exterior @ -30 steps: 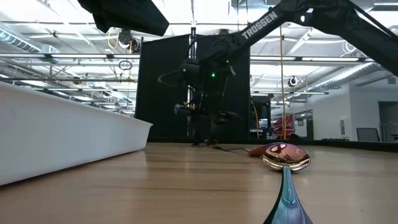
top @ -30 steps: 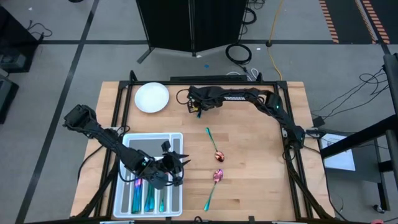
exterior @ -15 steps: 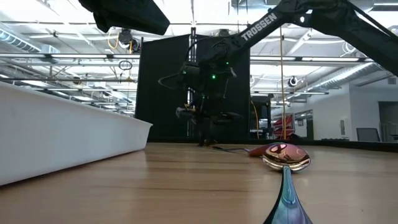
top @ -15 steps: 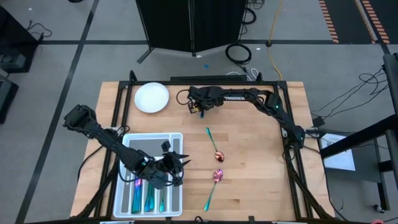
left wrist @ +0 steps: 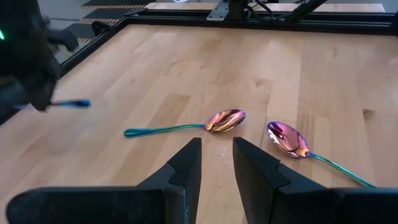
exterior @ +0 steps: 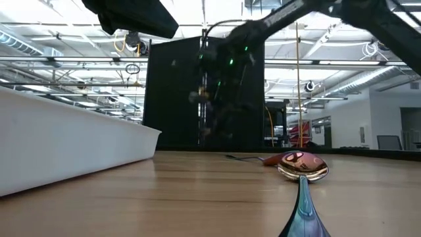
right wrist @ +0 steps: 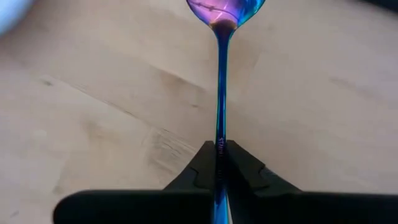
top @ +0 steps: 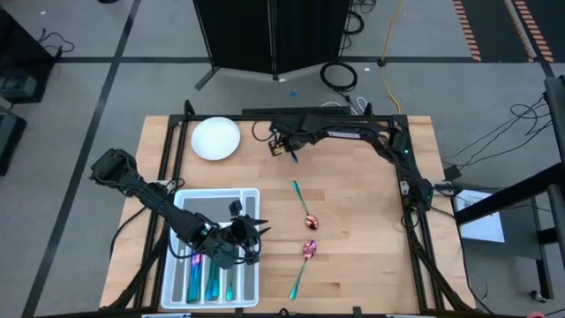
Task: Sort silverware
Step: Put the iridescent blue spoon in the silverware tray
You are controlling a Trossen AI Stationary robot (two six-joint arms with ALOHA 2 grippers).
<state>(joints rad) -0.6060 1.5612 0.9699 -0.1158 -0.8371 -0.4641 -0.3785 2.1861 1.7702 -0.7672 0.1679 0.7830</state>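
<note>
My right gripper (right wrist: 219,163) has just snapped shut on the slim iridescent blue-purple spoon (right wrist: 221,74), clamped on its handle, bowl pointing away from the fingers, and lifted it at the far table edge near the round white plate (top: 215,139). So the pick looks done; carry to the translucent white compartment tray (top: 251,196) comes next. My left gripper (left wrist: 216,163) hovers over the tray, fingers slightly apart, empty. Two rainbow spoons (top: 305,212) lie mid-table.
</note>
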